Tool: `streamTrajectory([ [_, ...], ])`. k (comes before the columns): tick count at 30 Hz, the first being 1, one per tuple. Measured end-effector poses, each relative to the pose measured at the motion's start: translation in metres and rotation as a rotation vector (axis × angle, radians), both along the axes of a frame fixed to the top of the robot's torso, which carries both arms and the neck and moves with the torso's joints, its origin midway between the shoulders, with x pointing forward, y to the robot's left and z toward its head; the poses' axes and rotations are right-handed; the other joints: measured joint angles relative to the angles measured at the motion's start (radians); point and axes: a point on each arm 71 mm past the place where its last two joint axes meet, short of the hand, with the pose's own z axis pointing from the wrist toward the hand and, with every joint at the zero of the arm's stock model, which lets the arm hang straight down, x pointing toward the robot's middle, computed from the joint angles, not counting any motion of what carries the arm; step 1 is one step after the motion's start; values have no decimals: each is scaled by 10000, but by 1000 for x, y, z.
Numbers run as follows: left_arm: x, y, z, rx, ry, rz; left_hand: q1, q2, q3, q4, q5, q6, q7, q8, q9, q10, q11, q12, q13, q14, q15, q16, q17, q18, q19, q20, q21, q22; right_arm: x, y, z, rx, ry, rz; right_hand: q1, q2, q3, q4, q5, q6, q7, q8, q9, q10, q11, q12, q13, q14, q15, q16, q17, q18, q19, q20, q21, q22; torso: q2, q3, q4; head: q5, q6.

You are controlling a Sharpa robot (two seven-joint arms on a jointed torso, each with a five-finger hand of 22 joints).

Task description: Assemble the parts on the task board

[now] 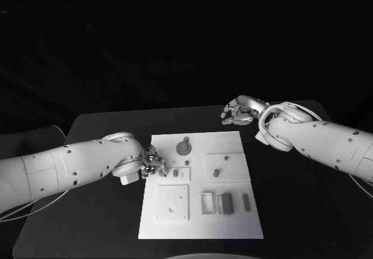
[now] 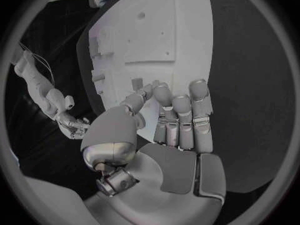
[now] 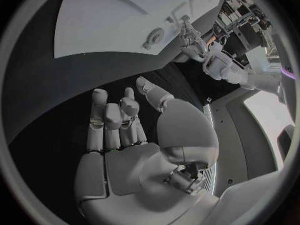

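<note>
**A:** Where is the task board sitting, and what is on it?

**B:** The task board [image 1: 200, 216] is lying flat in the middle of the black table [image 1: 101, 121], long side running away from the robot; a round disc part [image 1: 184, 147] is resting near its far end; a small peg [image 1: 216, 172] is sitting on a raised square towards the right; a cluster of upright rectangular parts [image 1: 219, 203] and one slim bar [image 1: 246, 201] are lying nearer the robot; a square plate [image 1: 172, 203] is sitting at the near left.

**A:** What are the hands doing?

**B:** The left hand [image 1: 152, 165] is hovering at the board's left edge, just beside a small raised plate with a block on it; in the left wrist view its fingers [image 2: 181, 120] are lying curled and close together over the board's edge, while the thumb is bending towards them; whether anything is pinched there I cannot tell. The right hand [image 1: 239, 112] is hanging over the bare table beyond the board's far right corner, well apart from every part; its fingers [image 3: 115, 120] are loosely curling and holding nothing.

**A:** How far along is the work looking?

**B:** Early, I would judge; most parts are appearing to lie loose or separate rather than joined; the left hand is seeming to be working on a small piece at the left edge, and nearly everything else is waiting.
</note>
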Motion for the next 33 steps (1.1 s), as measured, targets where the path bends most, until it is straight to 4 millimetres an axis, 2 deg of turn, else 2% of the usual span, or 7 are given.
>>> streamTrajectory([
  [3,0,0,-1,12,12,7,-32,-187,-47,201,-422,14,-45,222,-14,-35,-37,60,-26,-35,-37,4,-40,-1,-54,-53,2,0,0,0,0,-1,1,-3,0,0,0,0,0,0,-1,0,-1,0,0,0,0,0,1,0,0,0,0,0,0,0,0,0,-1,2,4],
  [5,0,1,-1,27,25,16,-95,-252,-70,249,-559,6,-68,508,-13,-60,-64,68,-26,-69,-71,5,-48,-2,-108,-107,2,0,0,0,0,-1,1,-3,0,0,0,0,0,1,-2,0,0,0,0,0,0,0,2,0,0,0,0,0,0,0,0,-1,-1,3,6],
  [12,-1,1,-3,59,72,34,-249,-489,-196,469,-642,108,-190,1275,-13,-54,-90,68,-54,-72,-101,43,-96,-2,-124,-122,2,-1,0,0,0,-4,7,-3,0,0,0,0,0,14,-15,-41,-1,0,0,0,0,-5,-1,0,0,-1,0,0,0,0,1,-6,-2,-4,-8],
  [17,-1,2,-5,92,113,72,-489,-488,-777,341,-509,287,-337,1397,-12,-108,-71,68,-69,-72,-141,112,-137,19,-144,-143,46,-2,0,0,0,-6,12,-4,0,0,0,0,0,-3,0,-41,-2,0,0,0,0,-33,-10,0,0,0,0,0,0,0,2,-6,-1,-7,-17],
  [22,-2,3,-7,135,192,114,-656,-590,-952,466,-1212,280,-275,1374,-85,-114,-77,108,-98,-87,-156,112,-188,47,-163,-161,46,-2,0,0,0,-9,16,-6,0,0,0,0,0,-38,1,-41,-2,0,0,0,0,-36,-8,0,0,0,0,0,0,0,2,-6,-1,-7,-21],
  [24,-2,4,-8,141,235,128,-718,-652,-986,499,-1378,300,-255,1375,-92,-130,-93,108,-110,-103,-174,113,-203,56,-180,-179,46,-2,0,0,0,-9,18,-5,0,0,0,0,0,-38,1,-40,-2,0,0,0,0,-37,-7,0,0,1,0,0,0,0,2,-8,-1,-4,-23],
  [33,-3,4,-9,66,326,225,-752,-796,-999,707,-1579,275,-280,1376,-118,-134,-97,108,-121,-104,-174,112,-231,63,-192,-190,46,-3,0,0,0,-16,27,-12,0,0,0,0,0,-38,0,-40,-3,0,0,0,0,-47,4,0,-8,0,0,0,0,0,2,-8,-1,4,-25],
])
